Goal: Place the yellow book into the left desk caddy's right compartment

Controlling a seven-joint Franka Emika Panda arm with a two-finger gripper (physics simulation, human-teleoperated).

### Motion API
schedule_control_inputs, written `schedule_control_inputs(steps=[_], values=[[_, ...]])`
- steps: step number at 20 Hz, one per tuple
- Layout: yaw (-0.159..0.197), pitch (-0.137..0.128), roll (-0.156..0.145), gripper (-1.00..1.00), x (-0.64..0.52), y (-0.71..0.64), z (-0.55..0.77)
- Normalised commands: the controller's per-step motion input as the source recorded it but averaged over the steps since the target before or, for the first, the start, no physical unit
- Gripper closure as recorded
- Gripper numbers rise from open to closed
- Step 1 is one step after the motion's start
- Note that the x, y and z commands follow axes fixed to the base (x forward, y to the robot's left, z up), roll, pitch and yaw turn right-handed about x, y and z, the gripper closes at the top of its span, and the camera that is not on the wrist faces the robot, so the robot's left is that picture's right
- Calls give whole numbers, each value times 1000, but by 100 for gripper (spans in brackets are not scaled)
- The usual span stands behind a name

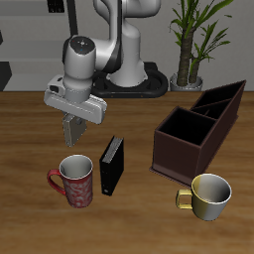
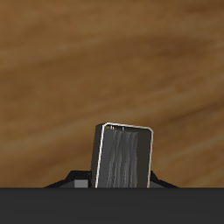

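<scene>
My gripper (image 1: 72,126) hangs above the table, behind the red mug. It is shut on the yellow book (image 1: 71,138), a small thin greyish book that hangs below the fingers. In the wrist view the book (image 2: 124,157) shows as a dull grey cover with pale edges, held upright between the jaws of the gripper (image 2: 122,182), with bare wood beyond it. The left desk caddy (image 1: 177,149), a dark brown open-topped box with divider walls, stands well to the side of the gripper, beside the yellow mug.
A red patterned mug (image 1: 74,182) stands in front of the gripper. A black book (image 1: 112,166) stands upright beside it. A pale yellow mug (image 1: 208,195) stands near the front edge before the caddy. A potted plant (image 1: 191,45) stands at the back.
</scene>
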Motion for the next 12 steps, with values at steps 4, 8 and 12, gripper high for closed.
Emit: schedule_control_inputs(steps=[4, 8, 12], values=[[11, -75, 12, 100, -16, 109, 549], [27, -76, 17, 100, 3, 209, 606], [50, -92, 23, 100, -22, 354, 904]])
